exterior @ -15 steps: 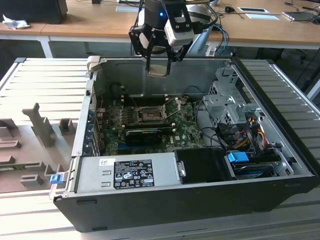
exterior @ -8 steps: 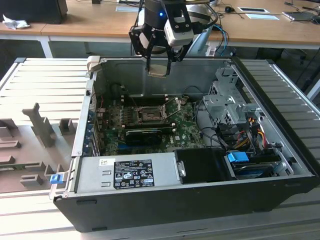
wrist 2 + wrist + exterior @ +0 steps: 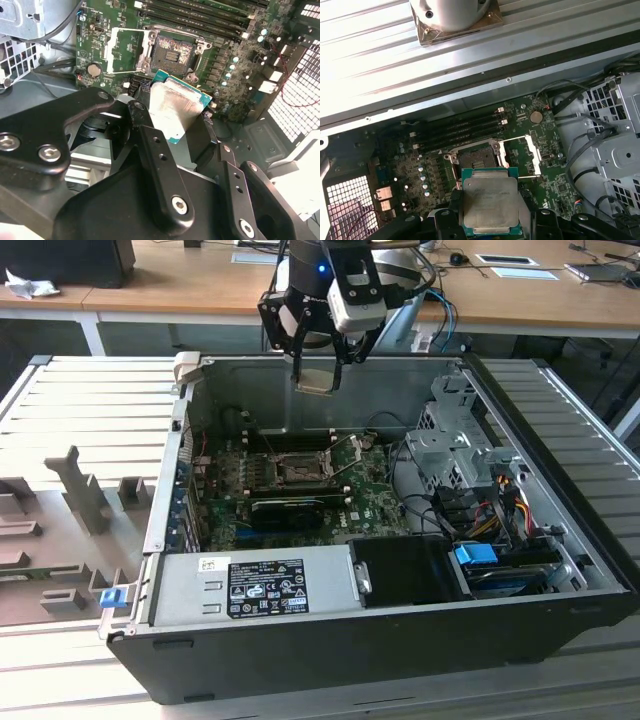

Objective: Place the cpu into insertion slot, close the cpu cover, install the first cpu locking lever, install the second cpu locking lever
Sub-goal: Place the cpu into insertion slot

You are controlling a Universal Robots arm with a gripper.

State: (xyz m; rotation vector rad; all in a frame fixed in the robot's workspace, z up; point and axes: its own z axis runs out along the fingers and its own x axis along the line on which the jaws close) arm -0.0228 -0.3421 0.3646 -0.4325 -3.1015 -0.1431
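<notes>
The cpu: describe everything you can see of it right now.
The cpu is a small flat square chip with a dull silvery metal face on a thin green board. The gripper clamps it by opposite edges, holding it in the air above the open computer case, well clear of the uncovered insertion slot. Nothing else touches it.

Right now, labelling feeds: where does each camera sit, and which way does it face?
Exterior view: off the arm, looking down into the open black computer case; hand grips small square silvery chip.
Second wrist view: on the arm, looking past black fingers at dark-centred silver-rimmed socket.
First wrist view: on the arm, over hand-held chip toward socket.
Both wrist views share chip and socket.
</notes>
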